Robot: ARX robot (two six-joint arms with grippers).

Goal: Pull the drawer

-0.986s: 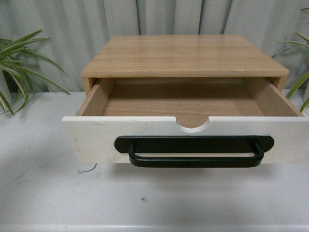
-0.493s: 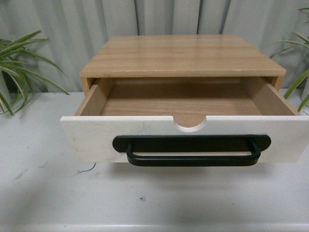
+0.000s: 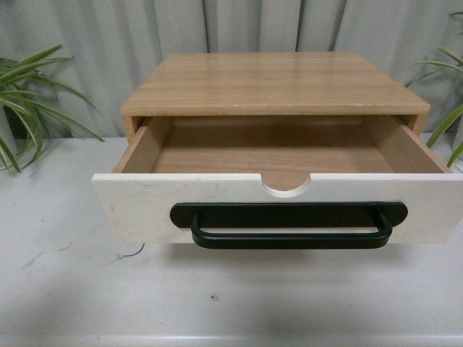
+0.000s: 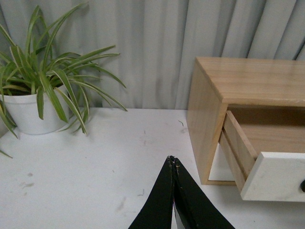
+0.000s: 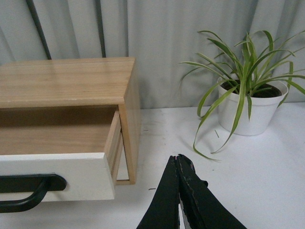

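Both black hands, left hand point(image 4: 174, 164) and right hand point(image 5: 178, 161), are pinched closed on nothing, apart from the wide white-fronted wooden drawer point(image 3: 278, 206). It stands pulled well out, centre. It looks stiff and light; its long black bar handle point(image 3: 289, 235) suits gripping. Scuffed white surface point(image 3: 72, 289), grey curtain point(image 3: 94, 43), potted plants either side.

- drawer point(image 3: 145, 206) right end cut off by front view edge
- handle point(image 5: 24, 191) only partly in frame in right wrist view
- both plants point(image 3: 29, 101) cropped in front view
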